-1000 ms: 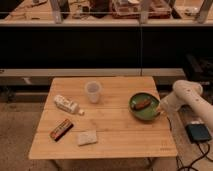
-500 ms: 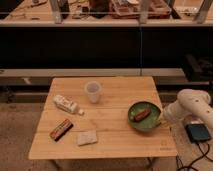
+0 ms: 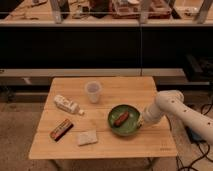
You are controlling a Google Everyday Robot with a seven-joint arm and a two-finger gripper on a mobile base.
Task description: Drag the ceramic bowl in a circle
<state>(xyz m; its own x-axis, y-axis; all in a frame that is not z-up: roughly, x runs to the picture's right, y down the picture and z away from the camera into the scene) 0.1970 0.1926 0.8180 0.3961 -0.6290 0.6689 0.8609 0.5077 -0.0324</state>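
Note:
The ceramic bowl [image 3: 124,120] is round, shallow and dark green, with a brown oblong item [image 3: 121,118] inside. It sits on the wooden table [image 3: 150,142], right of centre and towards the front. My gripper [image 3: 140,121] is at the bowl's right rim and shut on it. The white arm [image 3: 172,107] reaches in from the right.
A translucent plastic cup [image 3: 93,91] stands behind and left of the bowl. A white bottle [image 3: 66,104] lies at the left. A brown snack bar [image 3: 61,129] and a pale sponge-like packet [image 3: 87,137] lie at the front left. A dark shelf runs behind the table.
The bowl has moved with my gripper, first towards the table's front, then to the left. The arm has reached further in over the table.

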